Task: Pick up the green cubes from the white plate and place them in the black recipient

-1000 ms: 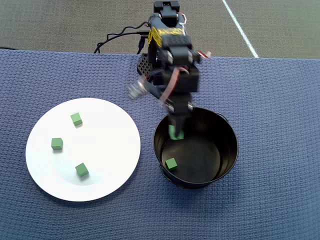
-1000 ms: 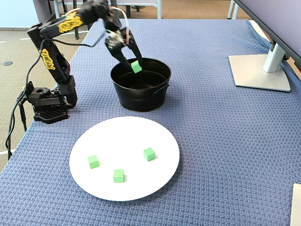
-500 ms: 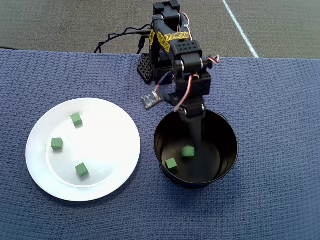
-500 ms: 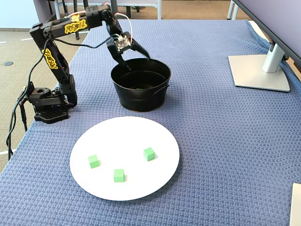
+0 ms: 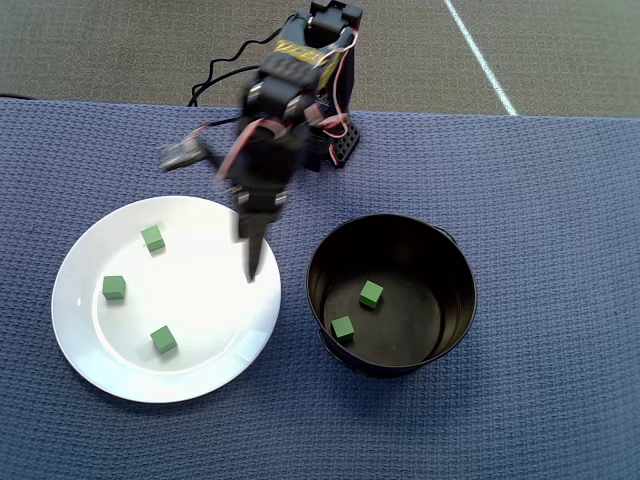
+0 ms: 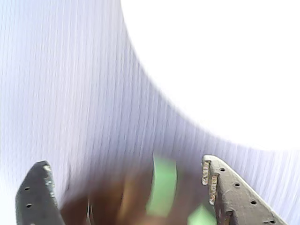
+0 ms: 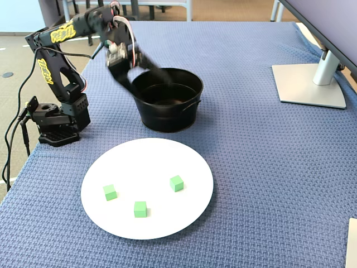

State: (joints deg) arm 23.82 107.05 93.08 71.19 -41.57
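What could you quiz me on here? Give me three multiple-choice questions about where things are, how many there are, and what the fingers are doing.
1. Where is the black pot in the overhead view?
A. right of the white plate
B. on the plate
C. left of the plate

2. How many green cubes lie on the plate?
A. one
B. three
C. five

3. What are the fingers doing?
A. gripping a cube
B. open and empty
C. clamped on the pot's rim

Answers:
1. A, the pot stands beside the plate, to its right.
2. B, three cubes sit on the plate; two more lie in the pot.
3. B, the wrist view shows the fingers spread with nothing between them.
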